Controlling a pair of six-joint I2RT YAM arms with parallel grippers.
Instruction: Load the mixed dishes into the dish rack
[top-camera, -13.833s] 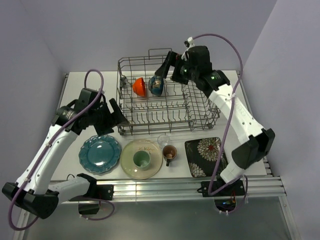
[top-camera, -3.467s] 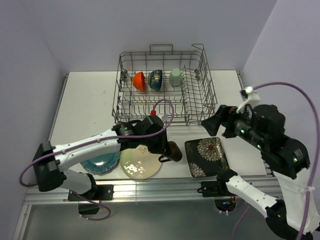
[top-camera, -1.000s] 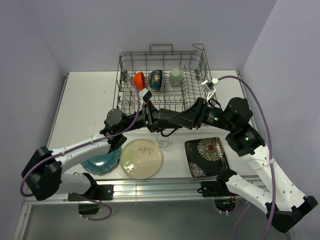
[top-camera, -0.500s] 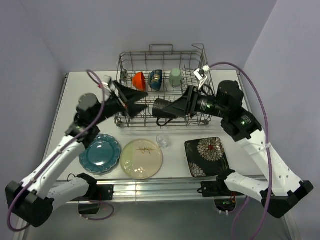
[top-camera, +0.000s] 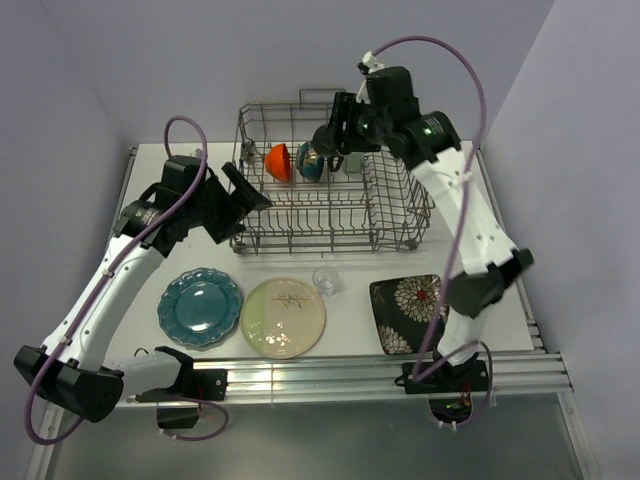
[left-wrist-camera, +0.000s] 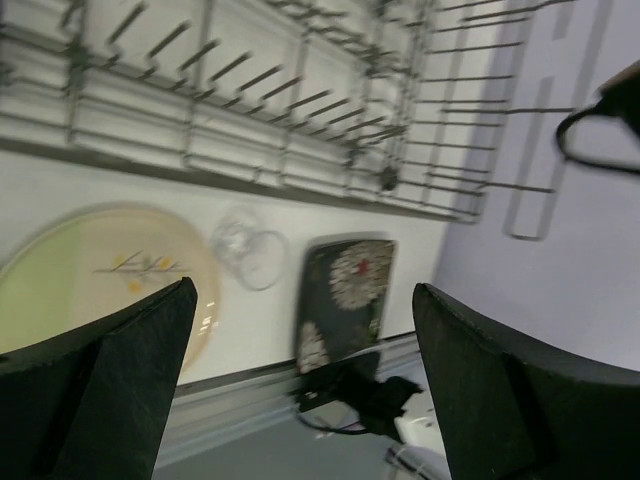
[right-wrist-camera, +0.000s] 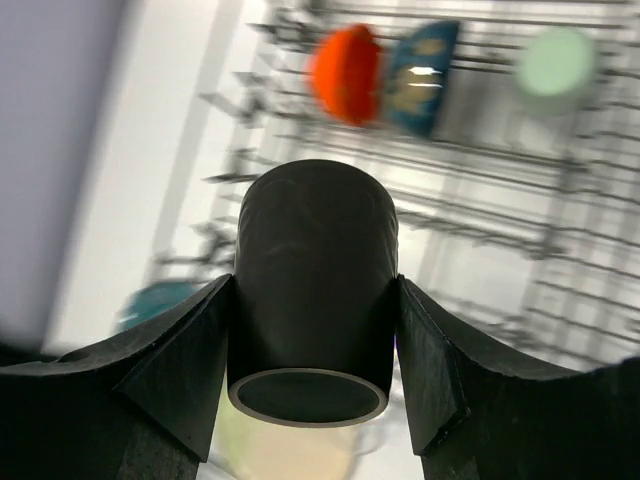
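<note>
"What's over on the left?"

"The left gripper (top-camera: 238, 205), beside the left end of the dish rack (top-camera: 330, 225). Its jaws are spread wide and hold nothing. On the table in front lie a teal scalloped plate (top-camera: 200, 307), a cream round plate (top-camera: 283, 317) and a clear glass (top-camera: 326, 280)."

"And inside the rack?"

"A red-orange bowl (top-camera: 279, 163) and a dark bowl (top-camera: 310, 165) stand on edge along the back, with a pale green cup (right-wrist-camera: 555, 62) beside them. Above them the right gripper (top-camera: 335, 137) clamps a brown mug (right-wrist-camera: 312, 270) in the air. Furthest right, on the table, lies a black square floral plate (top-camera: 412, 312)."
</note>
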